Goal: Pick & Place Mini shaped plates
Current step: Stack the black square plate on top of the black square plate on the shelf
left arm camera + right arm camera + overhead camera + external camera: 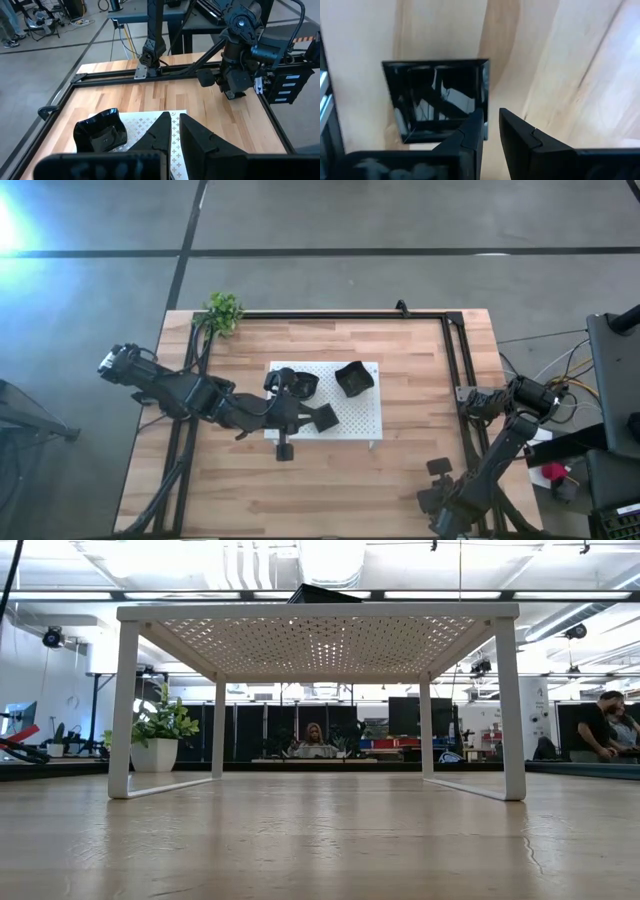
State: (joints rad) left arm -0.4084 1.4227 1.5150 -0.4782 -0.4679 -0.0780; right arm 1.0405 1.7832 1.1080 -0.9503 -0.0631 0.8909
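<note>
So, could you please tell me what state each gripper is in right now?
Left gripper: jaws closed, holding nothing, over the white perforated board.
Right gripper: jaws partly open, holding nothing.

Grey concrete floor (400, 220) surrounds the table; ceiling strip lights (330, 560) brighten the open workshop.

The white board (352, 420) stands on legs mid-table, and everything crowds on or around it. On its far side sit two black plates (353, 378) — one wavy-edged, one under the left arm (215, 405), which reaches across the board's left half. Under the board the space is open between the legs. Right of it, bare wood runs to the black rail (455, 370); the right arm (490, 470) blocks the near corner beyond. The plant (224, 311) stands at the far left.
</note>
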